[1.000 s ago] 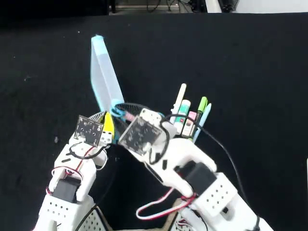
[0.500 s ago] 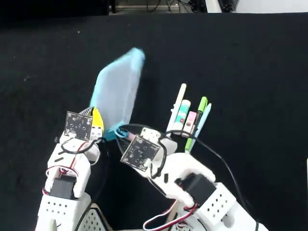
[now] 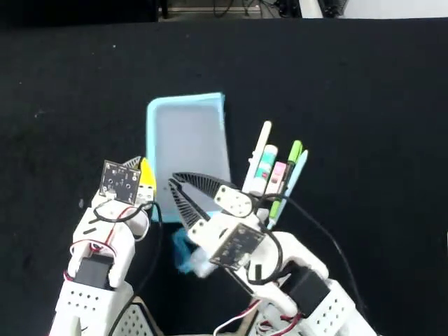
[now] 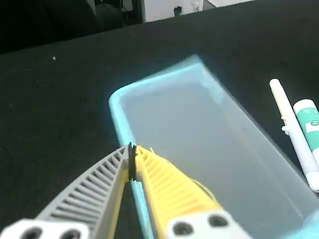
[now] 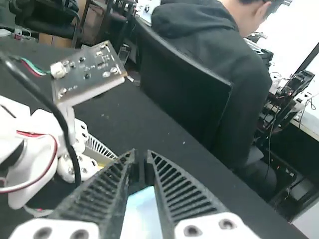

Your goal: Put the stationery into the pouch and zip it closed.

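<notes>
**At table centre: pouch flat, stationery lying beside it**

At 8 o'clock from the pouch (image 3: 187, 133), the left gripper (image 3: 142, 162) has its grey and yellow jaws pressed together by the pouch's pale-blue rim. It hovers empty by the long edge close to the near corner.

The pouch lies flat in the middle of the black table (image 3: 350, 84). It is translucent with a blue border, and its long sides run from 12 to 6 o'clock.

Over its 6 o'clock end hangs the right gripper (image 3: 173, 180). Its black jaws are drawn almost together, with only a thin dark slit between them. Whether anything sits in that slit cannot be told.

At 3 o'clock, just beside the pouch, the stationery (image 3: 271, 168) lies on the table in a tight row angled toward 1 o'clock. It is made up of a white pen (image 3: 262, 147), a teal-banded marker (image 3: 265, 166), a pink piece (image 3: 278, 175), a green pen (image 3: 290, 164) and a pale-blue pen (image 3: 297, 171).
</notes>
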